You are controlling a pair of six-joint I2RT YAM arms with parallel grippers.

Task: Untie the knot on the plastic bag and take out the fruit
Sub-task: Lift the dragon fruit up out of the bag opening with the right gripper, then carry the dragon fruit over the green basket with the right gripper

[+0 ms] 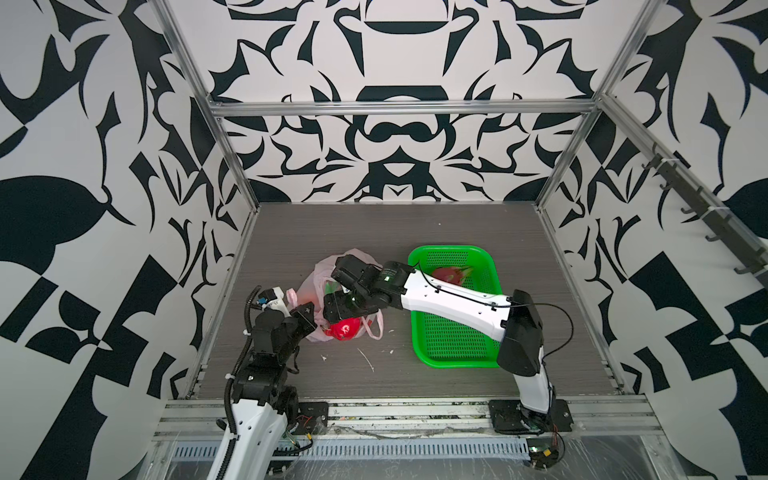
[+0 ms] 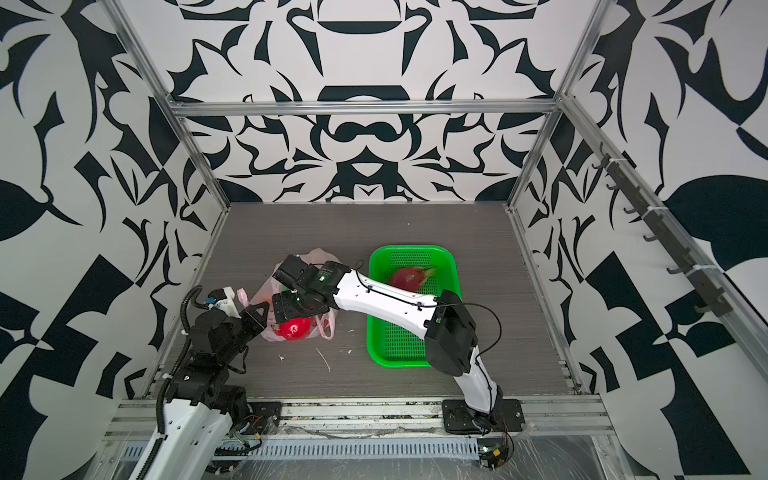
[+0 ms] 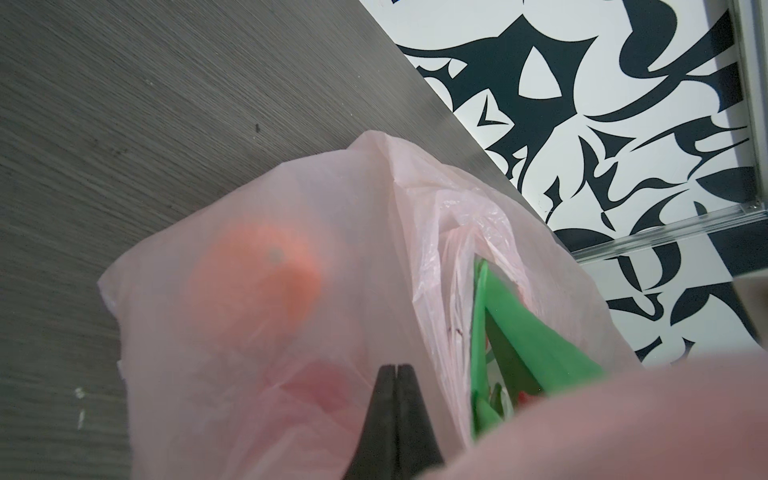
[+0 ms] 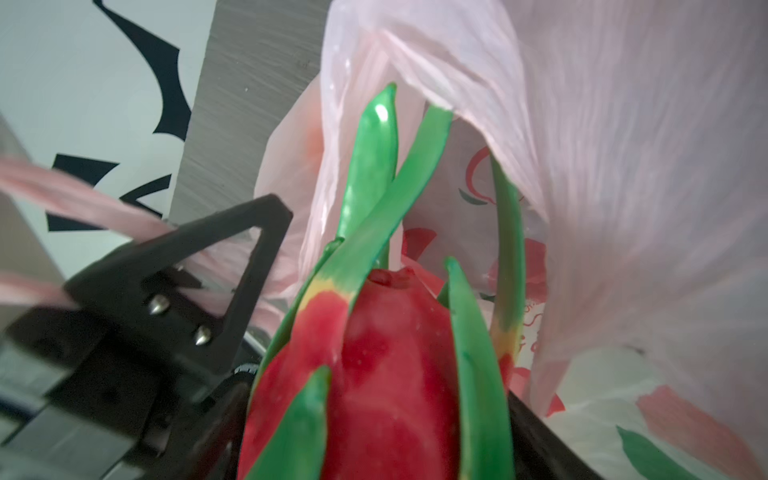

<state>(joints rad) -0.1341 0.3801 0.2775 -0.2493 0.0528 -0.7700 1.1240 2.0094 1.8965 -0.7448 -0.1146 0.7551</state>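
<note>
The pink plastic bag (image 1: 353,255) (image 2: 320,253) lies left of the table's middle with its mouth open. No knot shows; one handle loop (image 1: 374,328) lies loose at the front. My right gripper (image 1: 332,289) (image 4: 382,415) reaches into the mouth and is shut on a magenta dragon fruit (image 4: 395,353) with green scales. My left gripper (image 1: 306,312) (image 3: 397,368) is shut on the bag's film at its left side. An orange (image 3: 253,282) shows through the plastic. A second dragon fruit (image 1: 451,274) lies in the green basket (image 1: 453,365).
The green basket (image 2: 399,365) stands right of the bag, under the right arm. Small white scraps (image 1: 368,359) lie on the grey table in front of the bag. Patterned walls and aluminium rails close in the table on three sides.
</note>
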